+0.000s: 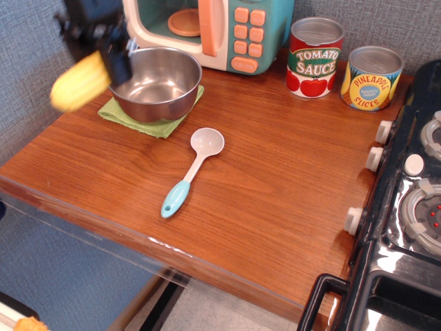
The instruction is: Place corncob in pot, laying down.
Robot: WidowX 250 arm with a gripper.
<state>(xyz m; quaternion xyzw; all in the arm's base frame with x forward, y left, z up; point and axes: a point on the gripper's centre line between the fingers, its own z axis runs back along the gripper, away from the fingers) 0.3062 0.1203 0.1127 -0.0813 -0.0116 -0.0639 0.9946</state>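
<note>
Corncob [79, 81] airborne, blurred, tilted, just left of pot [154, 83] rim. Gripper [105, 58] clamped on cob's upper end, above pot's left edge. Pot on green cloth [154, 123]. Spoon [193, 170] right-front of pot, w/ tomato sauce can [315, 57] far right.

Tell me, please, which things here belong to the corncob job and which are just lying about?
Part of the job:
corncob, held in the gripper
pot

Lying about:
spoon
green cloth
tomato sauce can
pineapple slices can
toy microwave
stove
</note>
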